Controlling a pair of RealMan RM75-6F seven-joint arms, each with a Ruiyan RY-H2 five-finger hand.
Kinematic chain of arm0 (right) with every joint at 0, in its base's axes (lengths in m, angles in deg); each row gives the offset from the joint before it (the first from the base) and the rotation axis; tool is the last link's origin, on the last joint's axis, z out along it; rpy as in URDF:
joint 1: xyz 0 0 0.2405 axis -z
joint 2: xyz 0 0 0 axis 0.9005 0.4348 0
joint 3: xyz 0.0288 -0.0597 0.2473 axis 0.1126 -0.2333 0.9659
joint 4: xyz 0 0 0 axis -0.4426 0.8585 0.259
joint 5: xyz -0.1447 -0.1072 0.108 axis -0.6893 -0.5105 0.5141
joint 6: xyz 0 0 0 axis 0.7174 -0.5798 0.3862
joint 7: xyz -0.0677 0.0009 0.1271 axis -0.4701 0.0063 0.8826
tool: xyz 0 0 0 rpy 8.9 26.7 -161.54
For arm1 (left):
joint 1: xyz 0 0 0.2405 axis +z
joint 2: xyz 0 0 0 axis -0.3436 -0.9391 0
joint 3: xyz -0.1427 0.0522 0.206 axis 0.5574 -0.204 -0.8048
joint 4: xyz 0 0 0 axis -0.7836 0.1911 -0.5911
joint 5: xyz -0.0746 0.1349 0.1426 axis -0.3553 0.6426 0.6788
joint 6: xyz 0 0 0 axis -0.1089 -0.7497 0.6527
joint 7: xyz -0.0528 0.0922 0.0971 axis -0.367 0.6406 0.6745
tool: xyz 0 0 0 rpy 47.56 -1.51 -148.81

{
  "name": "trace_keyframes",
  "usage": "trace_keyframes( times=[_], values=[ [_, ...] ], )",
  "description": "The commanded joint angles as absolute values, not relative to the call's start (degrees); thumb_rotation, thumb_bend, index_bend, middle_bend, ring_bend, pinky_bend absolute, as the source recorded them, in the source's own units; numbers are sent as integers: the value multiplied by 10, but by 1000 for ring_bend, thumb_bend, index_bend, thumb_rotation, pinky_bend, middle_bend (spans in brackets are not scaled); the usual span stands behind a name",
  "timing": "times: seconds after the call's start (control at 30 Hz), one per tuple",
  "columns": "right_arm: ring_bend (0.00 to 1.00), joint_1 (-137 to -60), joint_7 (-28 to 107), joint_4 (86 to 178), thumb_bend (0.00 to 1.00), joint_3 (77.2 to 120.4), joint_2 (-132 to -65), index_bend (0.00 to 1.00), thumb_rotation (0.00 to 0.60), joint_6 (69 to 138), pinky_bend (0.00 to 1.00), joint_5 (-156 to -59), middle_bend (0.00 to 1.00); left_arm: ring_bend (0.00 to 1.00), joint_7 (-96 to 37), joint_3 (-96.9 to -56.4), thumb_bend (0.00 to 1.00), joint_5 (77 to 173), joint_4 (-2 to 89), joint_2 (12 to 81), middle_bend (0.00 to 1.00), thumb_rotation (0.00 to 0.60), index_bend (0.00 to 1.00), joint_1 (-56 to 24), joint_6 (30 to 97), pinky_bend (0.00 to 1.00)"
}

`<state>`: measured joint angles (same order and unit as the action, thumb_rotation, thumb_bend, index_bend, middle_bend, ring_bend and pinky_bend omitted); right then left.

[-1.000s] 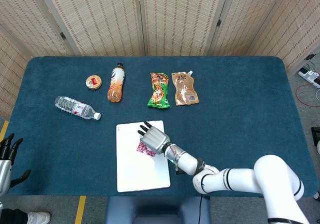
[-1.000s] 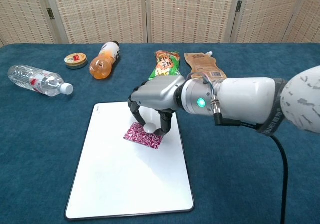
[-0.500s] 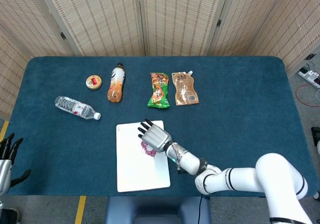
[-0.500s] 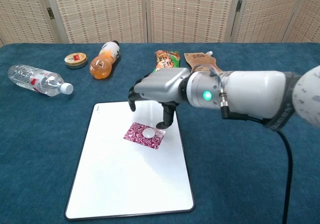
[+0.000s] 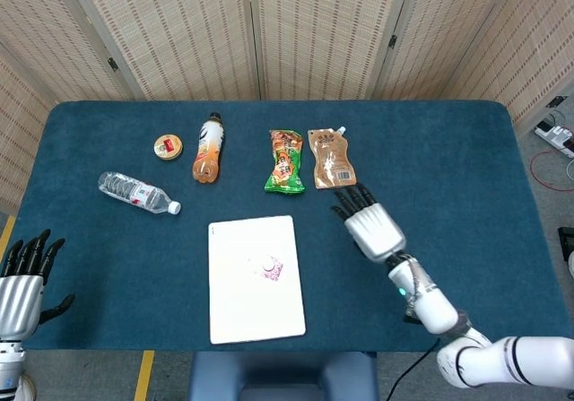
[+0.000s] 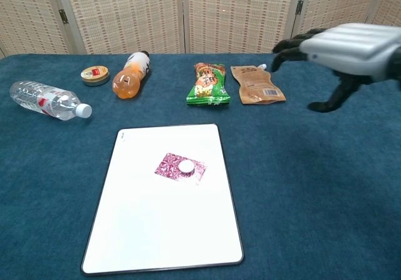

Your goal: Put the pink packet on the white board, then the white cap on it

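Resting on white board: pink packet, white cap on top
Right hand: fingers spread, holding nothing
Left hand: fingers spread, holding nothing

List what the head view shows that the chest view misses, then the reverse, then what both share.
Only the head view shows the robot's left hand, open at the table's near left edge, and the right forearm behind the right hand.

Only the chest view shows the small round white cap sitting clearly on the pink foil packet; from the head they look washed out.

Both show the flat white board, the lying clear water bottle, orange drink bottle, round tin, green snack bag and brown spouted pouch.
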<state>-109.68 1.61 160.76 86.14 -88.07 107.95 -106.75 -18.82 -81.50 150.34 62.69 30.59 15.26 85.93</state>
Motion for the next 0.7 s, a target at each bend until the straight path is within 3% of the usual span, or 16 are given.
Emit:
trace_keyframes(
  times=[0.03,0.37,0.7],
  values=[
    [0,-1008,89,1631,332,817,-817,180,600,1171,0,-1147,73,97,-180,-813,234,1504,632,308,29,600,126,146,853,0],
    [0,-841,204,1578,332,774,-787,172,600,1319,0,-1230,73,97,-154,-808,233,1504,654,311,29,600,126,130,841,0],
    [0,-765,250,1551,332,789,-787,170,600,1356,0,-1255,73,97,-141,-807,233,1503,664,314,29,600,126,123,837,0]
  ],
)
